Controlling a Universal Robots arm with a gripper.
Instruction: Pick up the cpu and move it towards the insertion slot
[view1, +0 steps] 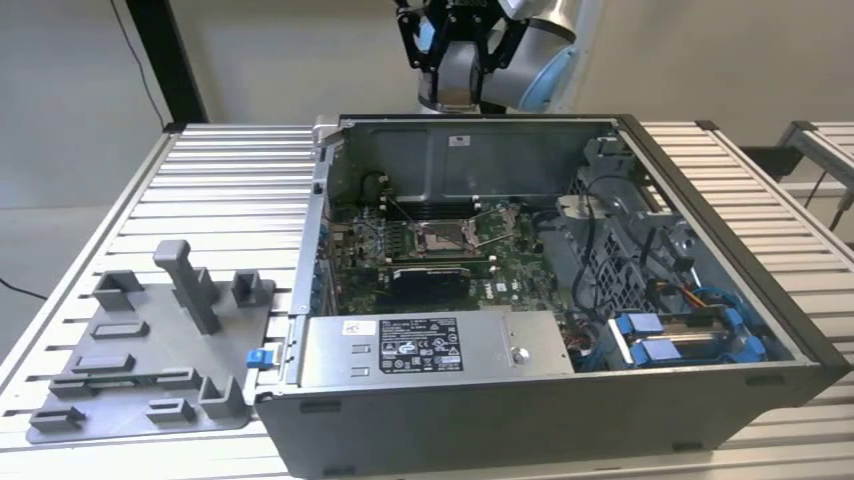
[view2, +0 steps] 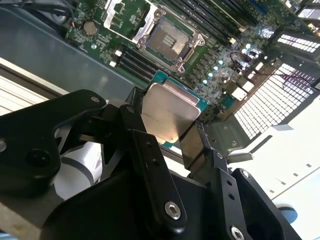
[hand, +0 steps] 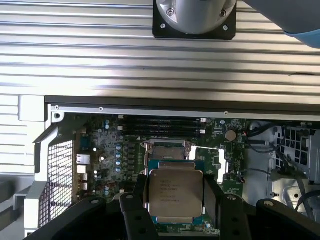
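We see the gripper (hand: 176, 200) w/ fingers (hand: 141, 192) squeezed on the cpu (hand: 176, 195), up over the insertion slot (view2: 170, 39). We think a weak squeeze could let it tip & fall on the green board (hand: 107, 150).

In the exterior view the arm (view1: 487, 60) is cut off by the picture's edge at 12 o'clock, but its gripper can be seen there. In the first wrist view the cpu (hand: 176, 194) covers most of the insertion slot (hand: 167, 150); only the socket's strip at 12 o'clock of the chip shows. In both wrist views the chip's flanks lie behind the black fingers (view2: 150, 150), but its far rim still shows there. The fixture tray (view1: 134, 370) is fully in view at 7 o'clock of the exterior view.
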